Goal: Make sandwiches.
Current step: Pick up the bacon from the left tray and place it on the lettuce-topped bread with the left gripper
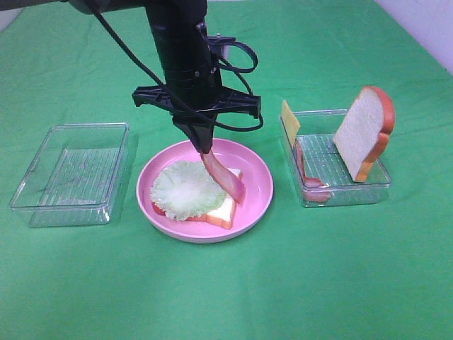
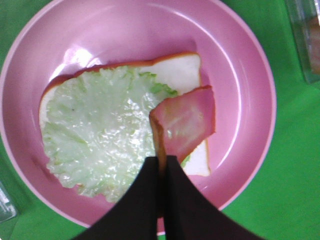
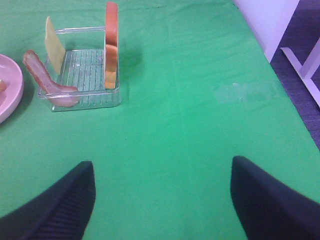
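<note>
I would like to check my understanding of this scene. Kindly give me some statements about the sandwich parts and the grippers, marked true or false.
1. The left gripper is shut on a bacon strip. True.
2. The lettuce lies on a bread slice in the pink plate. True.
3. The cheese lies flat on the lettuce. False: it leans upright in a clear tray, apart from the plate.
4. The right gripper holds the second bread slice. False: it is open and holds nothing; that slice stands in the same tray.
</note>
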`<act>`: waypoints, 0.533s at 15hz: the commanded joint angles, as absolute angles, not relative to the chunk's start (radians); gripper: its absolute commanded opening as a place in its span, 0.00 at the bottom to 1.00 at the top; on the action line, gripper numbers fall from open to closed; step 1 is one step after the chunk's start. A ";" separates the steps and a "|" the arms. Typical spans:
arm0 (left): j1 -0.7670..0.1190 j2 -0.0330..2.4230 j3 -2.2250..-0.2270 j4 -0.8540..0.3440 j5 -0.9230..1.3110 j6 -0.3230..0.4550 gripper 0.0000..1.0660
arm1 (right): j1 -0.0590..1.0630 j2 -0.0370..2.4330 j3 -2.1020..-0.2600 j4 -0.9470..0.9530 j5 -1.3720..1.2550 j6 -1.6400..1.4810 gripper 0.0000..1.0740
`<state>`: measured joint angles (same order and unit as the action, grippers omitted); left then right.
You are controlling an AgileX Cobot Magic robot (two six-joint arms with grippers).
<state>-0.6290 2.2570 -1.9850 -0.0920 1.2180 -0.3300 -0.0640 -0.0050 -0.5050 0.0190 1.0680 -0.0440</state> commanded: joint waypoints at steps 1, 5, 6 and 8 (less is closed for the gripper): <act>-0.634 2.261 -1.971 -0.012 1.289 -0.393 0.00 | -0.068 -0.021 -0.505 0.017 1.058 -0.054 0.66; -0.634 2.260 -1.971 0.008 1.289 -0.399 0.05 | -0.068 -0.021 -0.505 0.017 1.058 -0.054 0.66; -0.634 2.260 -1.971 0.008 1.289 -0.399 0.13 | -0.068 -0.021 -0.505 0.017 1.058 -0.054 0.66; -0.634 2.259 -1.971 0.008 1.289 -0.398 0.34 | -0.068 -0.021 -0.505 0.017 1.058 -0.054 0.66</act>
